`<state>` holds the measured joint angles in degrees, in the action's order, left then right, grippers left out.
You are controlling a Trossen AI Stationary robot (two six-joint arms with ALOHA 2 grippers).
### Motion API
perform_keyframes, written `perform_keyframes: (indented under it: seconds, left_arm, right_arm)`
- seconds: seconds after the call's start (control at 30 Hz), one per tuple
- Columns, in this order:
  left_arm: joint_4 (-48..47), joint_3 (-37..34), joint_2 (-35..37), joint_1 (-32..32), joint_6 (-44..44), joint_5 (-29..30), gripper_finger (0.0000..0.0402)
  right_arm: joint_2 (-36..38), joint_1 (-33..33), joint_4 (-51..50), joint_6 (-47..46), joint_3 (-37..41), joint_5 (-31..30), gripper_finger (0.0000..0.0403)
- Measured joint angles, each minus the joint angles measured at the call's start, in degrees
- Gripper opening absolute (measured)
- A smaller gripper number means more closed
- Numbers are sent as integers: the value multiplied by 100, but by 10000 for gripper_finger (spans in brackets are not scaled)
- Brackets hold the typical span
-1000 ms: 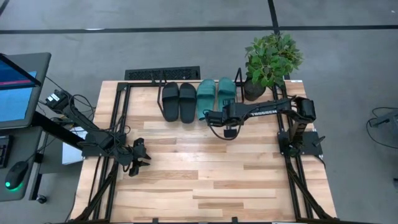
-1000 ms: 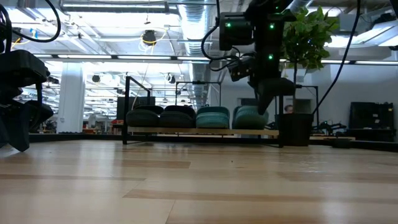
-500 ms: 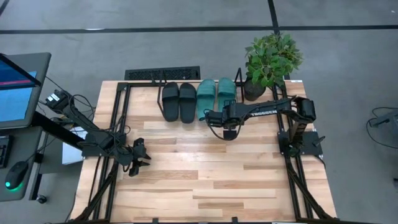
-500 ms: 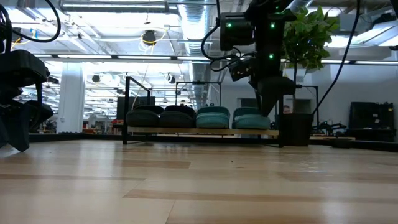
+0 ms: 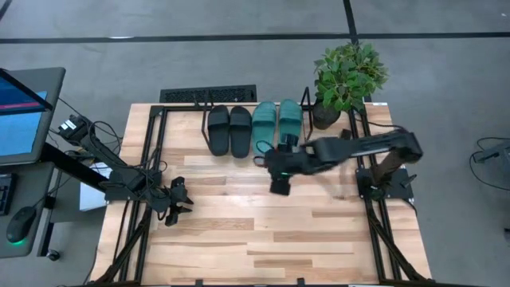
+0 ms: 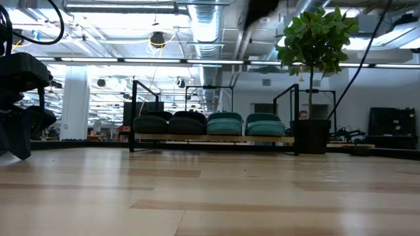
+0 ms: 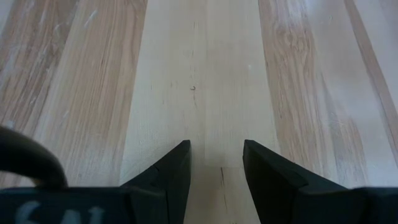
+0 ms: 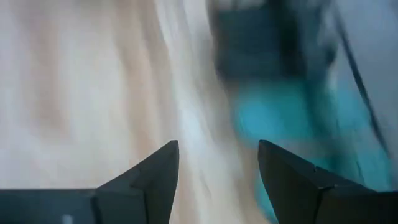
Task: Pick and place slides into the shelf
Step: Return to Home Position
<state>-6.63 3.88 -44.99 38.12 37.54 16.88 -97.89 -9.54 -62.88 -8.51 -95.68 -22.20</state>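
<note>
Right gripper (image 5: 278, 185) hangs over the bare wood of the table (image 5: 263, 239), near the front of the two teal slides and not touching them. Its picture from above is smeared. In the right wrist view its two dark fingers (image 8: 158, 171) stand wide apart and nothing is between them; behind them blurred teal shapes, a dark blurred shape, wood and grey floor can be seen.

Left gripper (image 5: 180, 199) is at the left side of the table, well apart from the shelf. In the left wrist view its fingers (image 7: 171, 174) are open by a moderate gap, with only wood planks showing between them, and it holds nothing.

All four slides are on the shelf (image 6: 213, 138), a low black bar rack at the far edge of the table. They lie side by side in one row: the two black slides (image 5: 229, 129) on the left and the two teal slides (image 5: 276, 123) on the right, each pair close together. In the low view the four rounded ends line up on the same rail, between the two upright end frames.

A potted plant (image 5: 349, 76) stands just beside the right end of the shelf.
</note>
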Motion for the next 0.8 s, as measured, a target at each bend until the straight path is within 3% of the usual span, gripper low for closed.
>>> perform_keyframes:
  seconds: [0.23,0.4,0.5,0.6,0.7,0.8]
  left_arm:
    - [0,0,0,1,0,0,135]
    - [0,0,0,0,0,0,135]
    - [0,0,0,0,0,0,135]
    - [0,0,0,-1,0,0,135]
    - [0,0,0,-1,0,0,135]
    - [0,0,0,-1,0,0,135]
  right_arm:
    - [1238,-1343,3874,69,294,-209,201]
    - [1776,-2264,6387,1780,1560,-877,202]
    - [2089,-2446,7430,2012,2543,-962,203]
    - [2349,-2455,7932,1701,3496,-986,202]
    - [2613,-2399,7552,1416,4200,-987,199]
    - [2670,-2317,7442,555,4768,-967,198]
